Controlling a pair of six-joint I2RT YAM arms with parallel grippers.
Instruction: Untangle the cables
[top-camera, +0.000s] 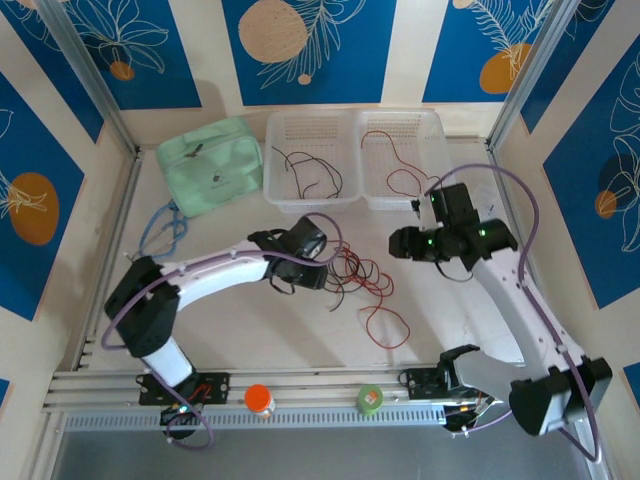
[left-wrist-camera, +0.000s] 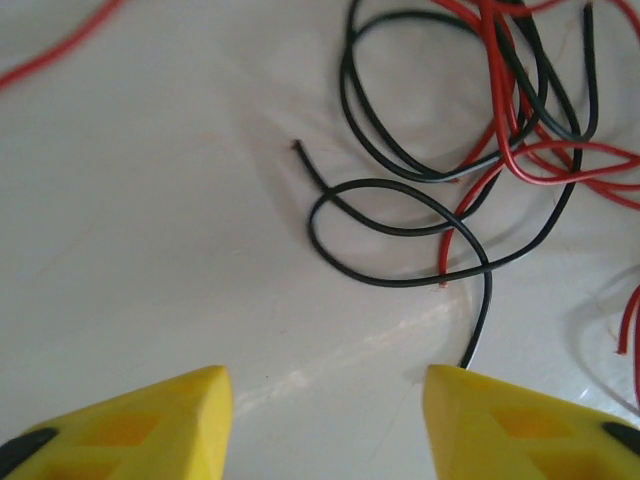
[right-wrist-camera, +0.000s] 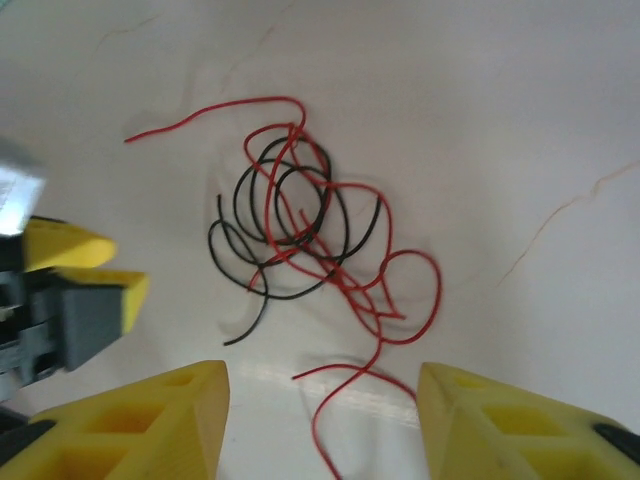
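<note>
L tool (left-wrist-camera: 322, 390) & R tool (right-wrist-camera: 320, 380) agape over cables (right-wrist-camera: 300, 230) on white table (right-wrist-camera: 500, 100); blue leaf-print walls (top-camera: 385, 60).

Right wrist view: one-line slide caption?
Right gripper open over the tangled red and black cables on the white table, left gripper at the frame's left edge.

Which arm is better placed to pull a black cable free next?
Left, probably: left gripper sits low, jaws apart, a black cable running to one finger. The right gripper hangs farther from the tangle.
</note>
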